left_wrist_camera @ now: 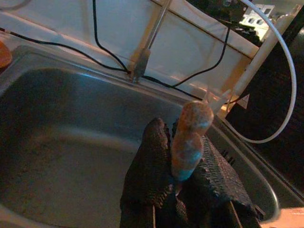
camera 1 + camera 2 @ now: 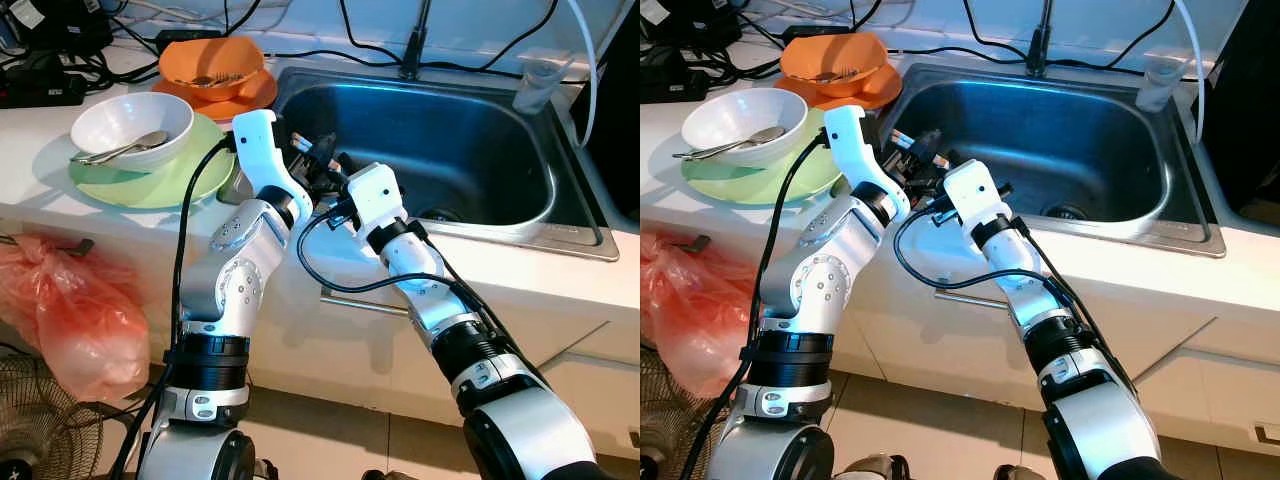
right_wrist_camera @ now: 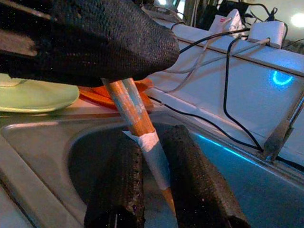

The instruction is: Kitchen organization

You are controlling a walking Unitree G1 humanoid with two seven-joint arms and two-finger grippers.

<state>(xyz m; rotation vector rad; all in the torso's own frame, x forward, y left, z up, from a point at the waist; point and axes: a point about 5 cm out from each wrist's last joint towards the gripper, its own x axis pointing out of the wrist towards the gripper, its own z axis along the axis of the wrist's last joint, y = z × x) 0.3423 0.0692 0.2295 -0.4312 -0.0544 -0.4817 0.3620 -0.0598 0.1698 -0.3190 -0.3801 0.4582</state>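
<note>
A pair of wooden chopsticks [image 3: 137, 123], orange with a pale blue taped band, is held over the left rim of the steel sink [image 2: 480, 225]. My left gripper [image 1: 183, 137] is shut on their upper ends [image 1: 190, 137]. My right gripper [image 3: 152, 137] meets it from the right, with the sticks running between its two fingers [image 3: 118, 185], which look shut on them. In the head views both grippers [image 2: 322, 170] are bunched together at the sink's near left corner, and the chopsticks [image 2: 910, 140] barely show between them.
A white bowl [image 2: 130, 125] with a spoon sits on a green plate [image 2: 190, 175] on the counter to the left. An orange bowl on an orange plate [image 2: 212, 65] stands behind. The faucet [image 2: 412, 50], cables and a plastic cup [image 2: 535, 85] line the back. A red bag [image 2: 70, 310] hangs below.
</note>
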